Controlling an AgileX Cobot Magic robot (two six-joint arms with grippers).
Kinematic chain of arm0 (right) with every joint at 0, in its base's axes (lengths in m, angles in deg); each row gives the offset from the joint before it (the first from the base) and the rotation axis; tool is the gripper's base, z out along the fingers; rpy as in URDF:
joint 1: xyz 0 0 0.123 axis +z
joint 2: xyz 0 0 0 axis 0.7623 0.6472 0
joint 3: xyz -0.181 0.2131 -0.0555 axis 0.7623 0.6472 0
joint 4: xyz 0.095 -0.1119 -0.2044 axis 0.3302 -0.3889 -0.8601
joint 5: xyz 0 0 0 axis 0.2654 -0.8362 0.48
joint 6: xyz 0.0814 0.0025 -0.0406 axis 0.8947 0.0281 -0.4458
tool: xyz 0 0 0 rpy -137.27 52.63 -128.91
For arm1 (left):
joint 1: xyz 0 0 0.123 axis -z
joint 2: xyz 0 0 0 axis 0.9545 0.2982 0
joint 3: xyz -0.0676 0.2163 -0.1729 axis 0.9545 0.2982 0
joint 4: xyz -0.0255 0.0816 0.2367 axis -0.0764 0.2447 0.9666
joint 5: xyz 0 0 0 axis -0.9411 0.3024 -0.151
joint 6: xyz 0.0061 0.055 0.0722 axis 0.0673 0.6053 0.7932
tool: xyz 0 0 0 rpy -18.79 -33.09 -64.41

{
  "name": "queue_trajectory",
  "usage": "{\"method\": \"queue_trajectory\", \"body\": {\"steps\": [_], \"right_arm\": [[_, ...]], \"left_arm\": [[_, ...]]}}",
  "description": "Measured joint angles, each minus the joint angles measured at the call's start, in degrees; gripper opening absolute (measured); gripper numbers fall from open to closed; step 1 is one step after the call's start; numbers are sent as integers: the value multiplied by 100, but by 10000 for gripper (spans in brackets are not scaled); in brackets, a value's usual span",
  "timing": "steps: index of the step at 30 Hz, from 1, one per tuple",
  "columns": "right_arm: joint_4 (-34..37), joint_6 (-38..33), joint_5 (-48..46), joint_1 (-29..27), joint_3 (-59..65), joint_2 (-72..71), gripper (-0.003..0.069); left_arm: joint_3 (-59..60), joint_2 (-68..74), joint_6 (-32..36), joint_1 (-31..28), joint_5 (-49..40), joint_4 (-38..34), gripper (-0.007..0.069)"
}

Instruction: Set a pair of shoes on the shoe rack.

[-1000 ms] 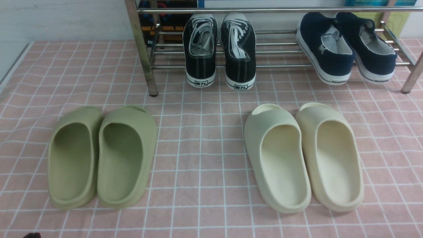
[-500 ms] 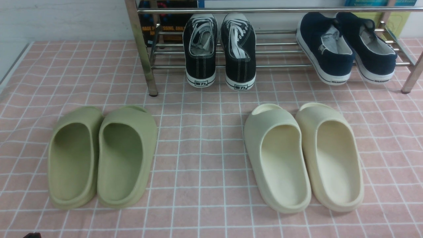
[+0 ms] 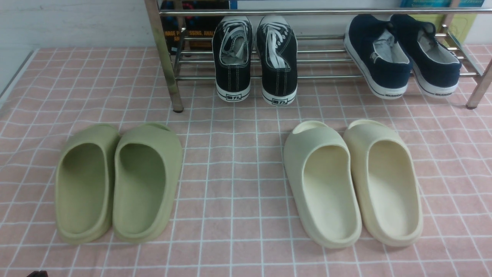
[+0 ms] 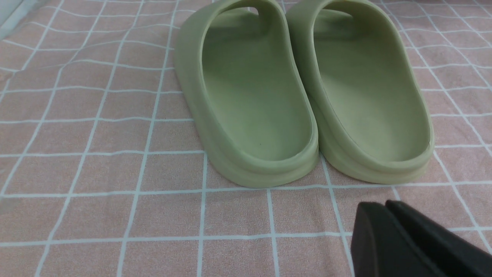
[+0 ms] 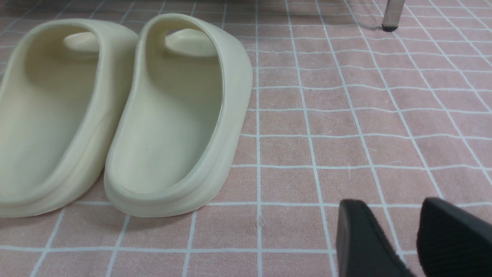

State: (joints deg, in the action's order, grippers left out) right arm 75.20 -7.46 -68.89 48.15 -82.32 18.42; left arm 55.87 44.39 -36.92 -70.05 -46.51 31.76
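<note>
The two black canvas sneakers (image 3: pixel 232 73) (image 3: pixel 278 77) with white laces stand side by side on the chrome shoe rack (image 3: pixel 326 12), toes inward, heels hanging over its front tube. My left gripper (image 4: pixel 378 206) is shut and empty, low over the pink checked cloth just in front of the olive slides (image 4: pixel 303 96). My right gripper (image 5: pixel 392 206) is open and empty, low over the cloth beside the cream slides (image 5: pixel 115 115). Neither gripper is near the sneakers. A dark sliver (image 3: pixel 36 274) at the front view's bottom left edge is all that shows of an arm there.
Two navy slip-on shoes (image 3: pixel 384 65) sit on the rack's right part. Olive slides (image 3: pixel 119 181) lie front left and cream slides (image 3: pixel 353 181) front right on the cloth (image 3: pixel 234 161). Rack posts (image 3: pixel 165 57) (image 5: pixel 392 15) stand on the cloth. Books stand behind the rack.
</note>
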Motion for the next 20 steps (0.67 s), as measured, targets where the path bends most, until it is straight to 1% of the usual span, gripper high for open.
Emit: {"method": "queue_trajectory", "body": {"steps": [20], "right_arm": [[0,0,0,0,0,0,240]], "left_arm": [[0,0,0,0,-2,0,69]]}}
